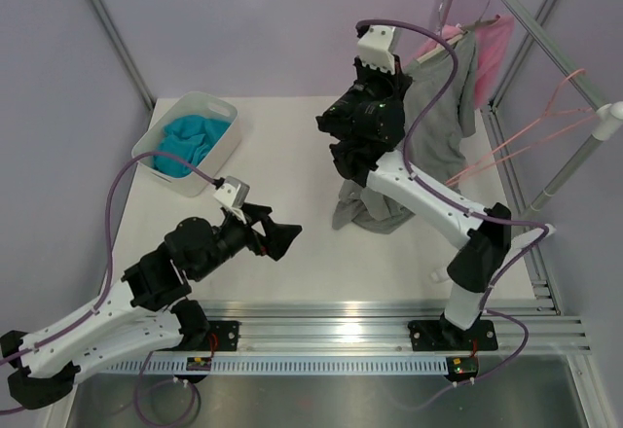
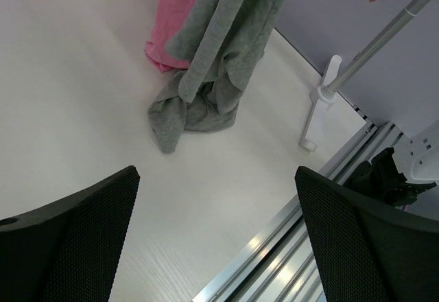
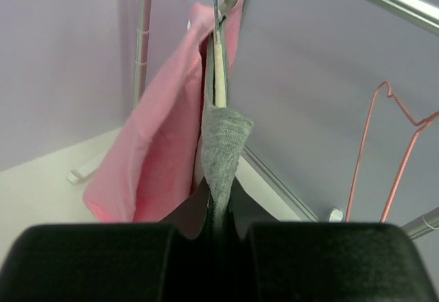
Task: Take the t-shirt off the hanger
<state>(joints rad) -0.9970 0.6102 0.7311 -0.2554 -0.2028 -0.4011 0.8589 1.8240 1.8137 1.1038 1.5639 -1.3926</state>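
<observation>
The grey t-shirt hangs from the cream hanger on the rack at the back right. Its lower end lies bunched on the table. My right gripper is raised beside the hanger. In the right wrist view it is shut on a fold of the t-shirt just below the hanger's end. My left gripper is open and empty, well above the table, pointing at the shirt. The left wrist view shows it open, with the t-shirt far ahead.
A pink t-shirt hangs right behind the grey one, also seen in the left wrist view. Thin pink wire hangers hang on the rack's right side. A white bin with teal cloth stands at the back left. A metal rail runs along the front.
</observation>
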